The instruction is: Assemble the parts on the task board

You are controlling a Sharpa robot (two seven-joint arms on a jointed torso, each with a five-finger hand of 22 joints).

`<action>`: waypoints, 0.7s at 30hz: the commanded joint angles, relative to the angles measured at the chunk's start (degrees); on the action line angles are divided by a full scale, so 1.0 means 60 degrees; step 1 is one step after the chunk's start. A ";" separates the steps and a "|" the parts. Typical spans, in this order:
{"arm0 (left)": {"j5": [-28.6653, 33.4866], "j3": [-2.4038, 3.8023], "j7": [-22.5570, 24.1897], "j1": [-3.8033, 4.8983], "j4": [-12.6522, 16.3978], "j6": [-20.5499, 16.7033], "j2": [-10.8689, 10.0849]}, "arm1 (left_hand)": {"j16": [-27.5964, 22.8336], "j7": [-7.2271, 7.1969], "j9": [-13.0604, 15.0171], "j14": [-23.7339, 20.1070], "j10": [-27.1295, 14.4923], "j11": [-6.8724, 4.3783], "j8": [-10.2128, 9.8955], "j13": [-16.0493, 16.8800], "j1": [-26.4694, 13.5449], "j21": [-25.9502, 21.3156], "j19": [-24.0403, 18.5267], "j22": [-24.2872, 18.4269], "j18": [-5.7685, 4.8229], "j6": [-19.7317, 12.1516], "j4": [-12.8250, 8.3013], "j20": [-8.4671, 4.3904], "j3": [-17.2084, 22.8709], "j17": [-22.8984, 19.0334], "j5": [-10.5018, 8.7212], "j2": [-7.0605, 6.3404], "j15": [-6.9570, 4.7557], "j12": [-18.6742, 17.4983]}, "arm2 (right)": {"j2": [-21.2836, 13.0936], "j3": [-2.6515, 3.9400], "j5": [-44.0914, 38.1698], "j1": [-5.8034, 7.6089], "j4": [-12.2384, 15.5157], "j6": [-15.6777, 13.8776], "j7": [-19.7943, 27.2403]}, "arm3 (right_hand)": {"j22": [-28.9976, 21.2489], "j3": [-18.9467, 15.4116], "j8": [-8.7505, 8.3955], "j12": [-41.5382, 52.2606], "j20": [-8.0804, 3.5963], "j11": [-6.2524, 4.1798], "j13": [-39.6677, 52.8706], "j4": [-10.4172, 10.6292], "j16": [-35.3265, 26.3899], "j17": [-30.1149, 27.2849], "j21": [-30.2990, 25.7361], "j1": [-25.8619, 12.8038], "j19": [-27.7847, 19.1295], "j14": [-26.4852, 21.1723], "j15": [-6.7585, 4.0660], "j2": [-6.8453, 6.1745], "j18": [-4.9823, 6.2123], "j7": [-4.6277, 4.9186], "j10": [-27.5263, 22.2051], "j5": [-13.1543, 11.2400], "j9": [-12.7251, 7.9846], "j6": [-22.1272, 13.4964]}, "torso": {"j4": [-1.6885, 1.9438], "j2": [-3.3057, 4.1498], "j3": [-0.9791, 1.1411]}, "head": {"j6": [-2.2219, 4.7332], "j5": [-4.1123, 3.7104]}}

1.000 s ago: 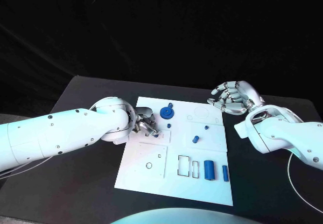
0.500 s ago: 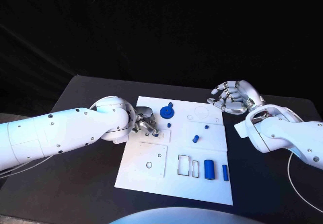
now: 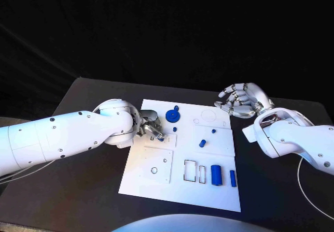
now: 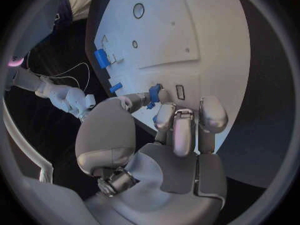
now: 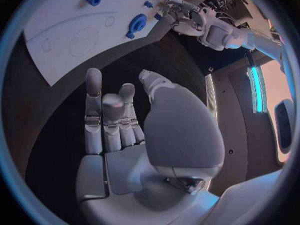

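Note:
The white task board [image 3: 182,159] lies in the middle of the black table. My left hand [image 3: 148,127] rests over the board's left edge and pinches a small blue part [image 3: 160,139] between thumb and fingertip, low over a small slot; the left wrist view shows that part [image 4: 154,91] at the fingertips. My right hand [image 3: 240,100] hovers off the board's far right corner, holding nothing, with its fingers [image 5: 103,115] half curled. A round blue disc [image 3: 172,115], a small blue peg [image 3: 202,143], a blue cylinder [image 3: 216,175] and a blue bar [image 3: 233,179] lie on the board.
Two more tiny blue pieces [image 3: 175,129] [image 3: 212,131] sit near the board's middle. Rectangular cut-outs [image 3: 190,171] and a round hole [image 3: 154,171] show in the board's near half. Bare black table [image 3: 83,193] lies to either side of the board.

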 commanded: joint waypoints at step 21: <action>0.0101 -0.0013 0.0013 -0.0016 -0.0026 0.0253 0.0038 | -0.0017 0.0051 0.0026 0.0716 0.0011 -0.0038 -0.0140 0.0018 -0.0072 -0.0018 0.0063 0.0030 -0.0131 0.0069 0.0384 -0.0033 -0.0759 0.1323 -0.0037 0.0058 -0.0044 0.0047 | -0.0014 0.0001 -0.0047 -0.0001 0.0021 0.0142 0.0062 | -0.0048 0.0074 0.0083 -0.0069 0.0043 -0.0013 -0.0066 0.0014 -0.0110 -0.0024 -0.0079 -0.0125 -0.0026 -0.0084 -0.0013 0.0023 0.0183 0.0000 -0.0068 0.0002 -0.0014 -0.0064 | 0.0000 0.0001 0.0001 | -0.0002 -0.0005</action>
